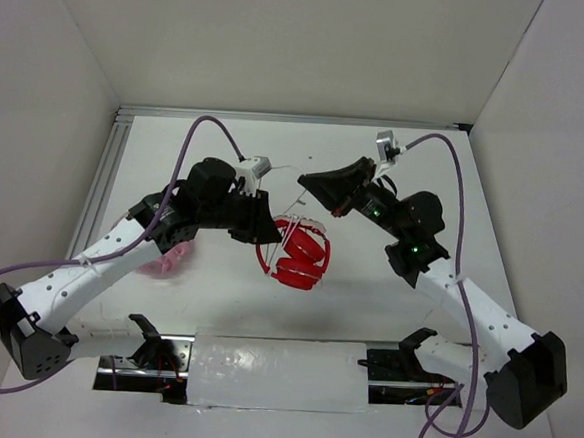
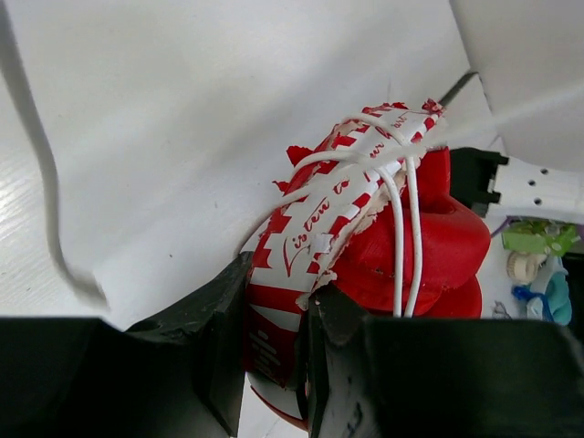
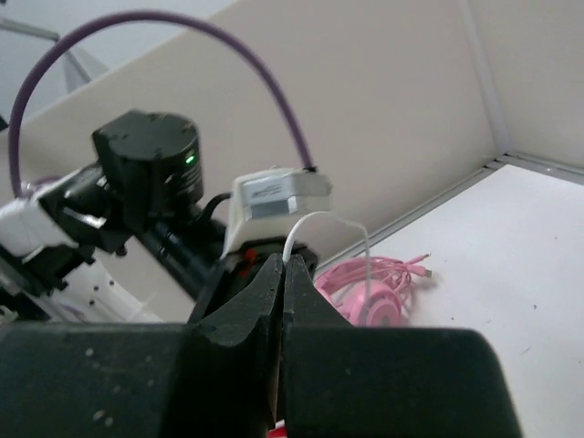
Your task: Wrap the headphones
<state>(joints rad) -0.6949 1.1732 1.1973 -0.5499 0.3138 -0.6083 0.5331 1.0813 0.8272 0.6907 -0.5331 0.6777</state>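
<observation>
Anchor: my left gripper (image 2: 274,319) clamps bright red padded headphones (image 2: 420,246) so my right gripper (image 3: 281,274), pinching their thin white cable (image 3: 290,242), can wind.

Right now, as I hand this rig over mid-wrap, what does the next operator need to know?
Left gripper: shut on the headband of the red headphones, holding them at mid-table.
Right gripper: shut on the thin white cable, raised just behind the headphones.
Done: several cable loops lie across the headband.
Left: wind on the stretch running to the right gripper, then secure the end.
Pink headphones lie on the table under the left arm; not part of this job.
</observation>
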